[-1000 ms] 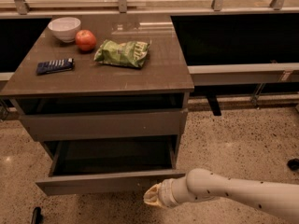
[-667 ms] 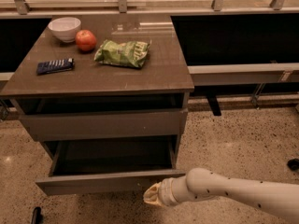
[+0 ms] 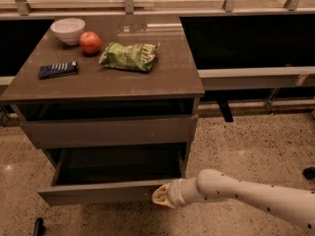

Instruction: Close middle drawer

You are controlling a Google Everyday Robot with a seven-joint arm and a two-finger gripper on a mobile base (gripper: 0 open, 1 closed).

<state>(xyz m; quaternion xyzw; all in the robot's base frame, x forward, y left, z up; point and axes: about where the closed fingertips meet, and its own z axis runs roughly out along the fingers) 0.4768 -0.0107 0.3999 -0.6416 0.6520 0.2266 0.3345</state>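
Observation:
The middle drawer (image 3: 98, 192) is pulled out at the bottom of the grey-brown cabinet. Its slim flat front panel faces me and its dark interior (image 3: 118, 163) shows behind it. Above it is a same-coloured drawer with a taller front panel (image 3: 108, 131), pushed in further. My gripper (image 3: 160, 196), cream at the tip of a white arm (image 3: 246, 194) coming in from the lower right, is at the right end of the middle drawer's front panel, touching it or very nearly so.
On the cabinet top (image 3: 172, 77) lie a white bowl (image 3: 68, 30), a red apple (image 3: 90, 42), a green chip bag (image 3: 129, 56) and a dark blue packet (image 3: 58, 69). A counter ledge (image 3: 256, 73) runs to the right. Speckled floor (image 3: 246, 146) surrounds the cabinet.
My gripper has edged slightly toward the drawer's front panel. The drawer stands out about as far as before.

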